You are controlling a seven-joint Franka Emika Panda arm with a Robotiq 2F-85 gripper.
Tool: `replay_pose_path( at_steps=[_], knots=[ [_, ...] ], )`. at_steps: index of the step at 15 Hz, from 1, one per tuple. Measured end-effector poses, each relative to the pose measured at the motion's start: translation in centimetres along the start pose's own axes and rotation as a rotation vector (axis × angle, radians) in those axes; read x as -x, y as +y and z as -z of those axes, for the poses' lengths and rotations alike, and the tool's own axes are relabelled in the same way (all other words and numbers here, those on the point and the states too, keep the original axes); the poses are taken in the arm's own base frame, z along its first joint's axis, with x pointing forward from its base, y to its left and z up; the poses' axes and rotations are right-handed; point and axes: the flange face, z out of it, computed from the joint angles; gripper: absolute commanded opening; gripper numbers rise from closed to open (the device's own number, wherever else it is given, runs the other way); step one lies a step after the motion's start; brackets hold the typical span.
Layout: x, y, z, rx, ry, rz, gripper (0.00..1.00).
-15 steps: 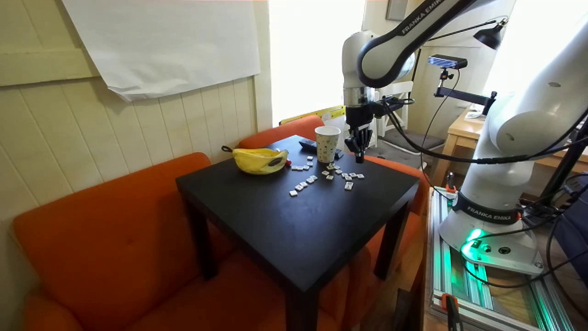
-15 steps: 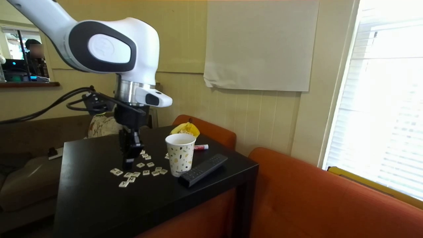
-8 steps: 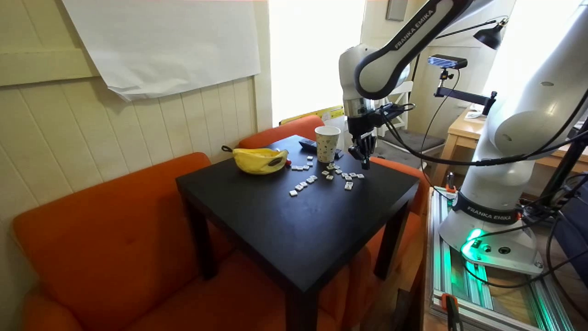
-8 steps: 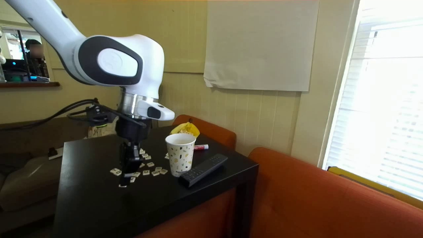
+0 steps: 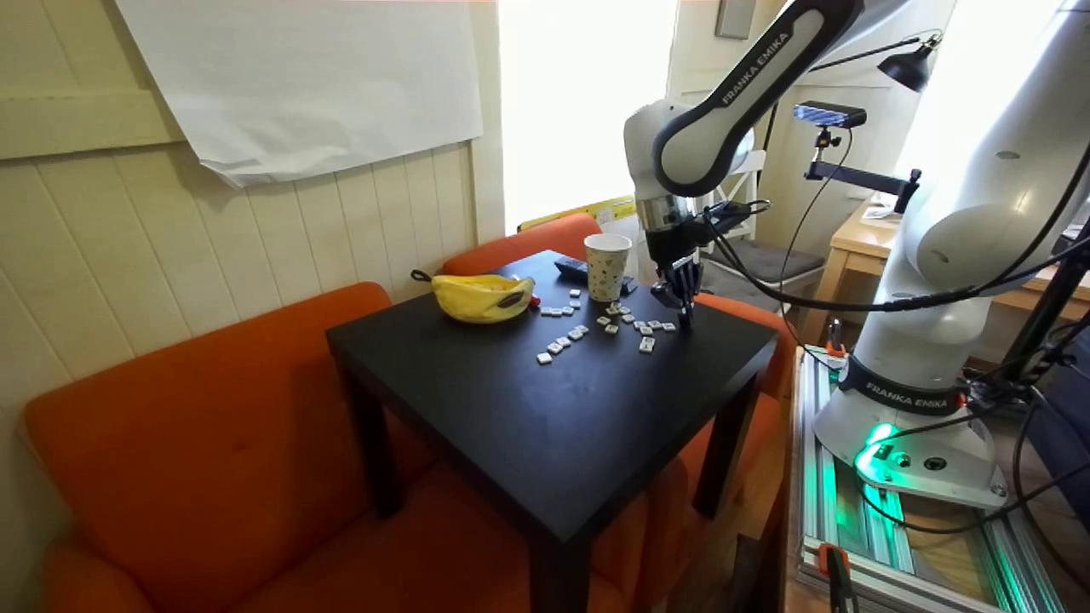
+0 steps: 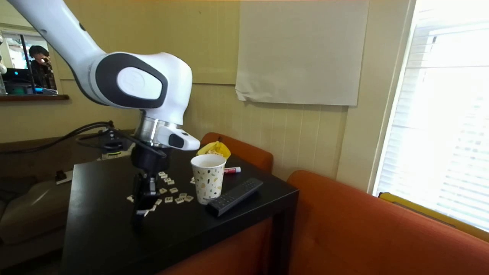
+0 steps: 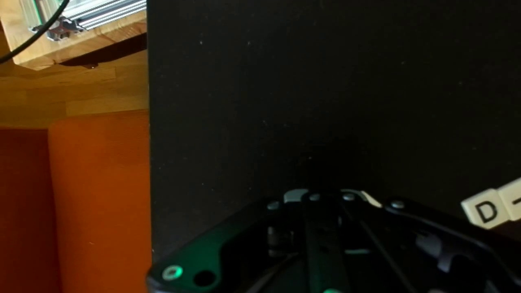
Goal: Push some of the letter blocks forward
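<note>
Wrist view: the gripper (image 7: 324,195) looks closed, fingertips together with nothing visible between them, low over the black table (image 7: 244,101); whether it touches I cannot tell. Near it sits a D tile (image 7: 486,208), one of the letter blocks (image 5: 647,345) strewn on the table in both exterior views. They look light, stiff and easily slid, hard to break; no grip seems needed, just a low push on a side edge. Beside the farther letter blocks stands a paper cup (image 5: 606,268)
</note>
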Motion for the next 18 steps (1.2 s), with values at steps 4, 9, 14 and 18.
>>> replay_pose_path(
  at_steps=[4,9,14,18],
  knots=[
    [0.0,-0.1,0.0,-0.010,-0.006,-0.006,0.00],
    [0.2,-0.8,0.0,-0.052,-0.015,-0.016,0.00],
    [0.1,-2.3,0.3,-0.119,0.001,-0.013,0.00],
    [0.0,-2.6,0.5,-0.126,0.019,-0.009,0.00]
  ],
)
